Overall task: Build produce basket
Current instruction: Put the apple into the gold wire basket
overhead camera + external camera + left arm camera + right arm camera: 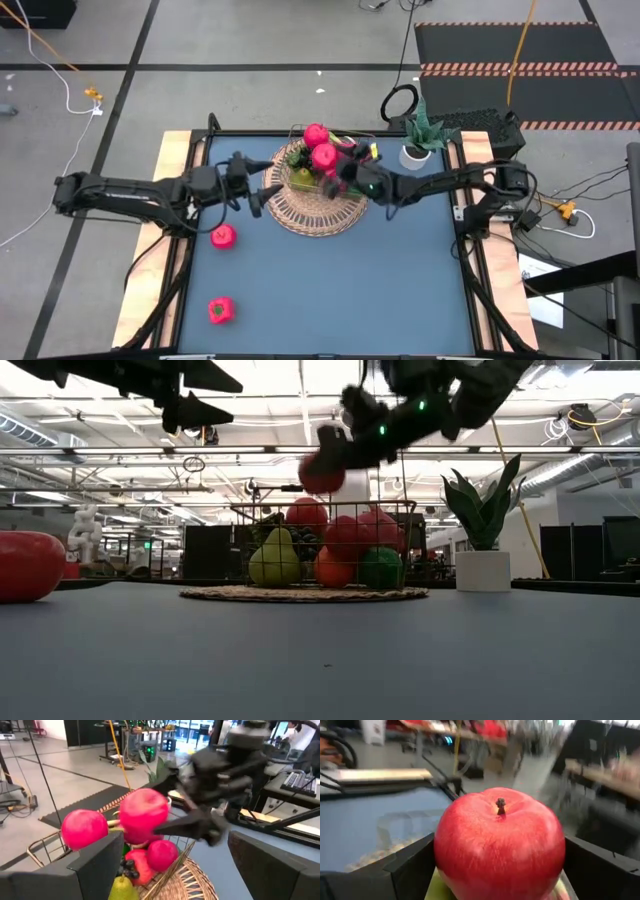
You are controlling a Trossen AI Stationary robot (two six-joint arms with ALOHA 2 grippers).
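Red and glossy, an apple (499, 849) fills the right wrist view, sitting between the right gripper's (343, 163) dark fingers (410, 867), which grip it from both sides; its underside is cut off. From table height the same fruit (321, 473) hangs above the basket (303, 594), whose mat shows there only as a thin woven edge. A pear (274, 559) and round red and green pieces crowd the wire frame (325, 507) there; overhead, one arm hides some of them. Two red fruits (222, 236) lie apart on the blue table (330, 290). Beside the basket, the left gripper (262, 196) hovers spread wide, empty. Farthest stands a potted plant (419, 138).
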